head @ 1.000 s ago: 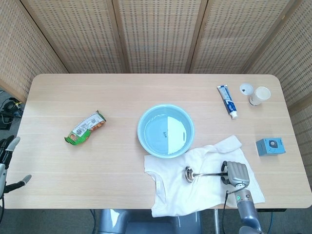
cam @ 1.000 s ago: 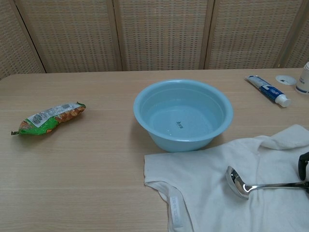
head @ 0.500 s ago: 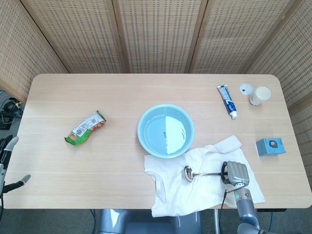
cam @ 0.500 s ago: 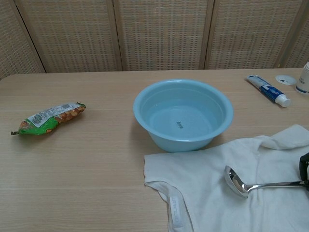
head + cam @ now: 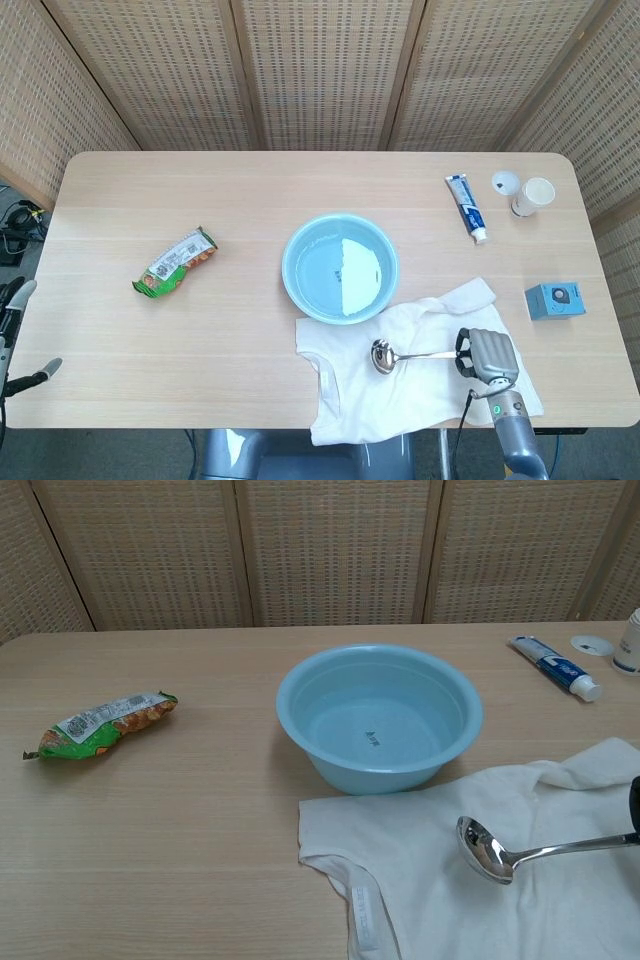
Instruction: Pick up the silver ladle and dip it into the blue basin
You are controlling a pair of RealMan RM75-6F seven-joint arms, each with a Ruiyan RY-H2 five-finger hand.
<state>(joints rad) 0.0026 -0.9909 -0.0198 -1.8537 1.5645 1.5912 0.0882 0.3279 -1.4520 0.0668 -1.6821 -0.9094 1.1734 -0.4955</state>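
Observation:
The silver ladle (image 5: 385,356) (image 5: 487,850) hangs just above the white cloth (image 5: 400,385) (image 5: 440,880), bowl pointing left, handle running right into my right hand (image 5: 487,355), which grips its end. Only a dark sliver of that hand (image 5: 635,805) shows at the right edge of the chest view. The blue basin (image 5: 340,268) (image 5: 379,718), with water in it, stands at the table's middle, up and left of the ladle bowl. My left hand (image 5: 14,330) hangs open off the table's left edge, holding nothing.
A green snack packet (image 5: 176,263) (image 5: 100,723) lies at the left. At the back right are a toothpaste tube (image 5: 466,207) (image 5: 556,666), a lid (image 5: 505,182) and a paper cup (image 5: 534,195). A small blue box (image 5: 554,301) sits near the right edge.
My right hand has lifted the ladle slightly off the cloth and carried it a little left, the bowl tipping up. The left hand has barely moved.

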